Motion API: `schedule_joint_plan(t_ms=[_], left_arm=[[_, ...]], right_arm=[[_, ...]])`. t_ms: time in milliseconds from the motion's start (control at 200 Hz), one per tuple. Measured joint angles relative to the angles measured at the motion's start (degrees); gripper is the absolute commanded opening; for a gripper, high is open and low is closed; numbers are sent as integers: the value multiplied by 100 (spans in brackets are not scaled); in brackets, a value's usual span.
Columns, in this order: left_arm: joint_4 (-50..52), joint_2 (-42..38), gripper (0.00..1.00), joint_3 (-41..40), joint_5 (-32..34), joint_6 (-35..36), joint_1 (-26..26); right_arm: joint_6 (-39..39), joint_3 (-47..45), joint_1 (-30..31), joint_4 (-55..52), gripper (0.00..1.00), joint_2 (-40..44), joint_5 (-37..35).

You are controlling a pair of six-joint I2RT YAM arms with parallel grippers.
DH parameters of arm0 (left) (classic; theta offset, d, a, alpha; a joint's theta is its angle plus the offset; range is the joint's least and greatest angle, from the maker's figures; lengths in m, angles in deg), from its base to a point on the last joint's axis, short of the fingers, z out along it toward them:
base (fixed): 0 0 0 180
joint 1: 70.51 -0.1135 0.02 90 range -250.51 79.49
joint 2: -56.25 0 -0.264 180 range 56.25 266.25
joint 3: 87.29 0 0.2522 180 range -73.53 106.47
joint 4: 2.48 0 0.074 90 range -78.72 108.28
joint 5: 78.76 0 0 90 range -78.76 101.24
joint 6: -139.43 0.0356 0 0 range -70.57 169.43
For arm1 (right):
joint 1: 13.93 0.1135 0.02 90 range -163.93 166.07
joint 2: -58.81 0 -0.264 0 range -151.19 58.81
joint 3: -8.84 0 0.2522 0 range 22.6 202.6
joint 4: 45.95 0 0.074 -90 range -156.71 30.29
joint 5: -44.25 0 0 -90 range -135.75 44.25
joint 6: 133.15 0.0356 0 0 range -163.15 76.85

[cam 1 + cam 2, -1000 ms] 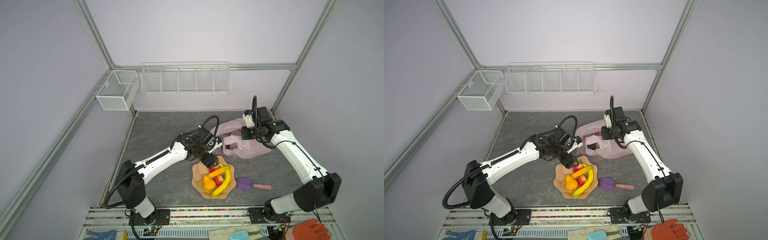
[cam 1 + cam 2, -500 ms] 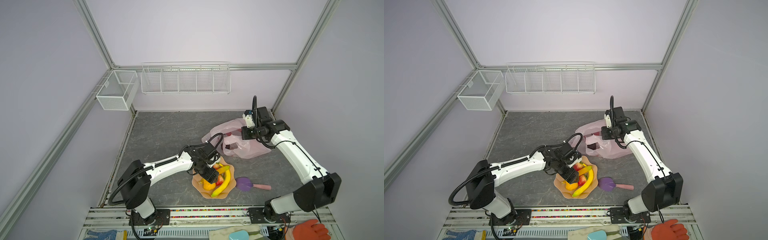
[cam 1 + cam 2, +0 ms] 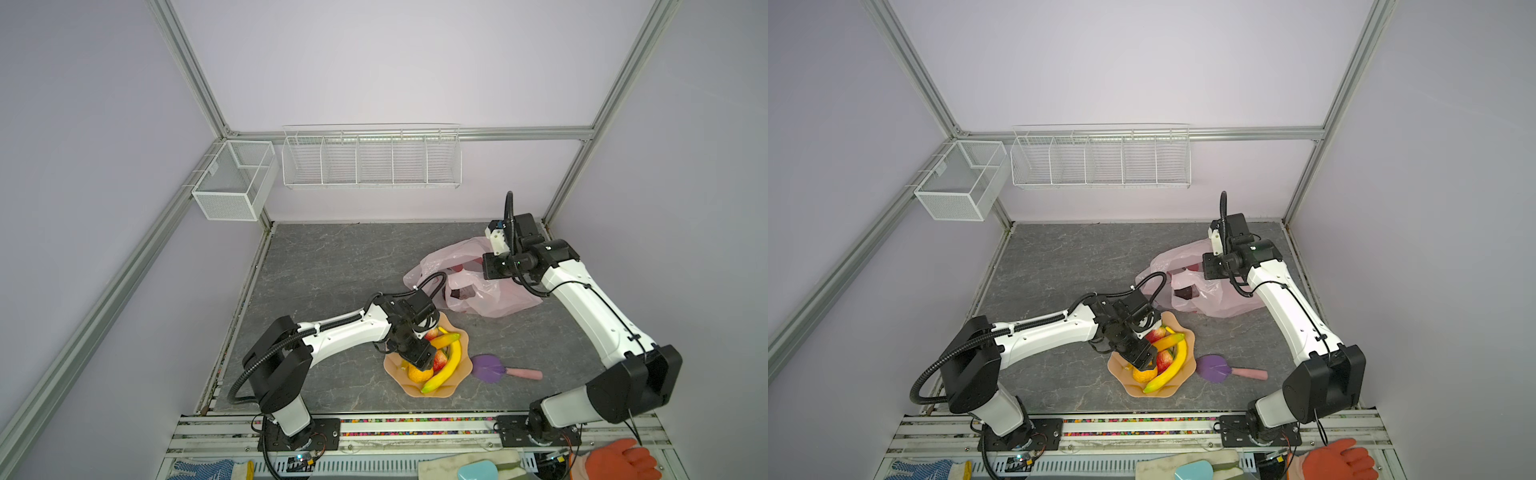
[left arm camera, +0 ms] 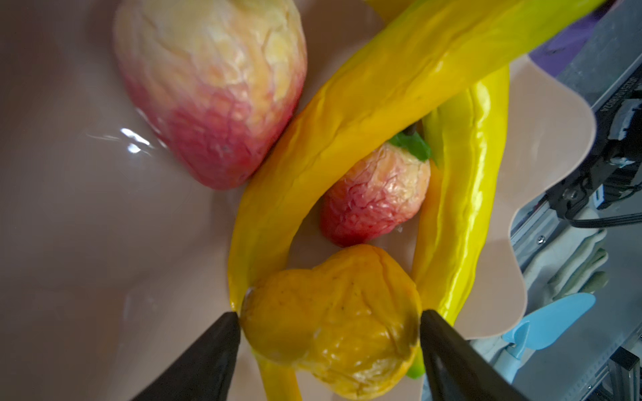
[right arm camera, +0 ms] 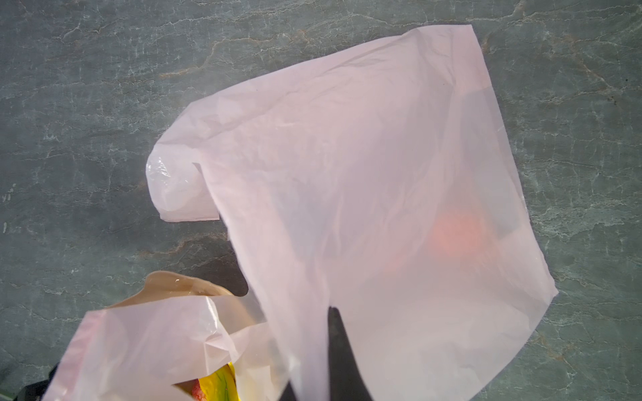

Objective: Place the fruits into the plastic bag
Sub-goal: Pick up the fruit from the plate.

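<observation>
The left gripper (image 4: 330,347) is down in the bowl (image 4: 87,208), its jaws wide, with one black fingertip (image 4: 222,347) at each side of the pear (image 4: 330,312). The tips sit right at the pear's skin, but I cannot tell whether they press on it. The pear lies in the bowl, against the ends of the two bananas (image 4: 364,104), which cross over each other. Two apples (image 4: 215,97) are there too, one on the open floor of the bowl and one tucked between the bananas. In both top views the bowl stands on the table (image 3: 332,266) near the front edge, with the paddle (image 3: 490,368) just beside it. The bag (image 3: 490,299) lies behind the bowl, toward the right arm, its nearest fold close to the bowl's rim. The right gripper (image 3: 487,271) is closed, pinching the bag's upper film and holding it lifted off the table, so the bag's mouth gapes toward the bowl. A dark shape (image 3: 459,293) sits in the mouth. In the right wrist view an orange blur (image 5: 458,236) shows through the film, but I cannot tell whether it is fruit or print.
</observation>
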Motion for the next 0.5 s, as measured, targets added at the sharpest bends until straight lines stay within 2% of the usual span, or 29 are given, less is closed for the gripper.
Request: schedule_joint_plan(t_ms=[500], left_arm=[[-2, 0, 83, -170, -79, -68, 37]], right_arm=[[0, 0, 0, 2, 7, 0, 4]])
